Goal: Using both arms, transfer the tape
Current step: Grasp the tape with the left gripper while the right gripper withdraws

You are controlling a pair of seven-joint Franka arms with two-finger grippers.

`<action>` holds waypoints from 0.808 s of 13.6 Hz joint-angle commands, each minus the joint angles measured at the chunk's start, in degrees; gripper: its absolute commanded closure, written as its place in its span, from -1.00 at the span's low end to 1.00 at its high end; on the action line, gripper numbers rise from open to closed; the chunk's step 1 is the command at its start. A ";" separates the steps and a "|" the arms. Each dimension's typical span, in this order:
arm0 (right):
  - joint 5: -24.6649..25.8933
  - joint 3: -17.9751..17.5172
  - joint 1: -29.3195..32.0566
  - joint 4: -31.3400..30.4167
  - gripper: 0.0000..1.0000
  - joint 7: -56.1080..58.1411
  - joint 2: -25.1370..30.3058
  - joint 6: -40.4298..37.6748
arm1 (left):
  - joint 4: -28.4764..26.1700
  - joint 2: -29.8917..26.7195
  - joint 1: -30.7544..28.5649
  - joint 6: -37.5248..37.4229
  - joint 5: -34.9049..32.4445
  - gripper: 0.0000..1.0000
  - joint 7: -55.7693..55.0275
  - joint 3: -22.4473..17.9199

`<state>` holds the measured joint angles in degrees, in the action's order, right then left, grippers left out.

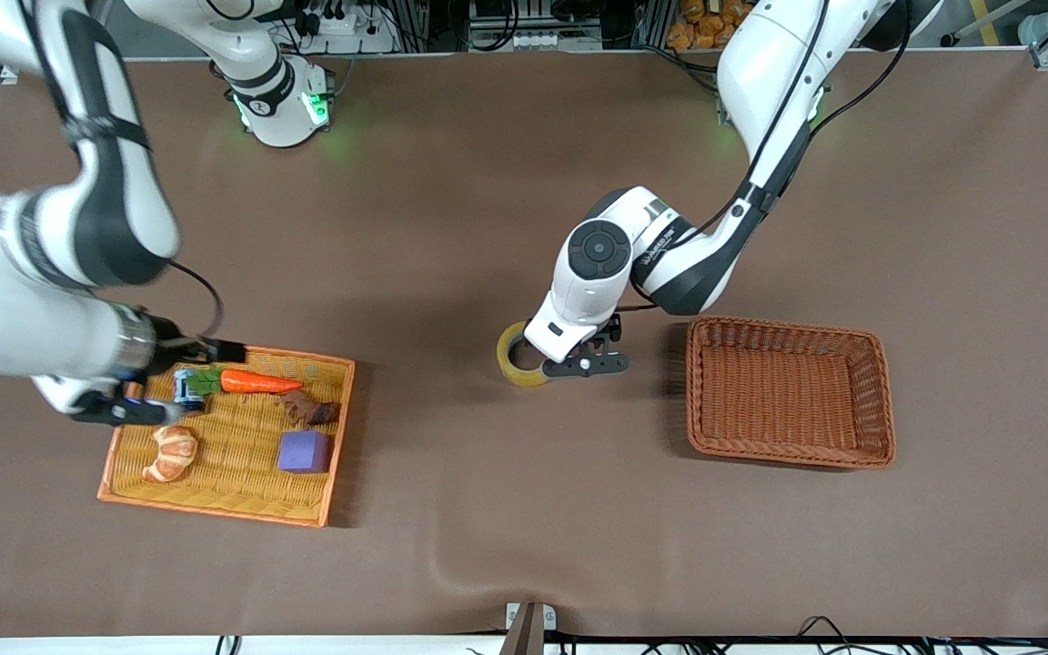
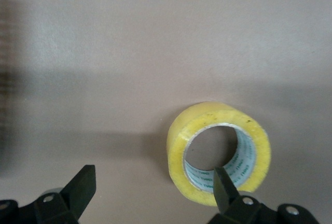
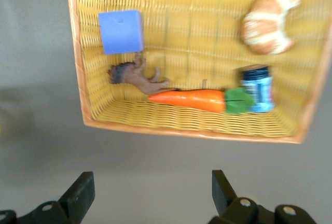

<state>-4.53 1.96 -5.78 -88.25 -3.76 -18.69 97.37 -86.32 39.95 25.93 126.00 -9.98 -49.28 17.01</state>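
Observation:
The tape [image 1: 509,357], a translucent yellow roll with a wide hole, lies on the brown table between the yellow tray and the brown basket. My left gripper [image 1: 571,362] hangs low right beside it and is open. In the left wrist view one of the fingers [image 2: 224,185] stands before the tape's [image 2: 179,154] rim and the other is well off over bare table, so my left gripper [image 2: 154,190] holds nothing. My right gripper [image 1: 128,405] is up over the yellow tray's edge at the right arm's end. In the right wrist view my right gripper [image 3: 151,193] is open and empty.
The yellow wicker tray [image 1: 233,478] holds a croissant [image 1: 171,452], a purple cube [image 1: 304,451], a carrot [image 1: 256,381], a blue can [image 1: 186,386] and a brown toy animal [image 1: 310,409]. An empty brown wicker basket [image 1: 783,326] stands toward the left arm's end.

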 commanded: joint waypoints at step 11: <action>3.65 -1.70 7.97 -4.04 -1.00 9.65 18.60 -9.82 | 1.07 6.99 3.51 4.87 -4.35 1.00 -8.20 -0.48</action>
<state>-0.98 1.32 0.07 -91.07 6.10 -1.67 88.65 -86.27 46.31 29.15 130.52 -12.71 -55.80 16.75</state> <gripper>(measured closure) 0.000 0.383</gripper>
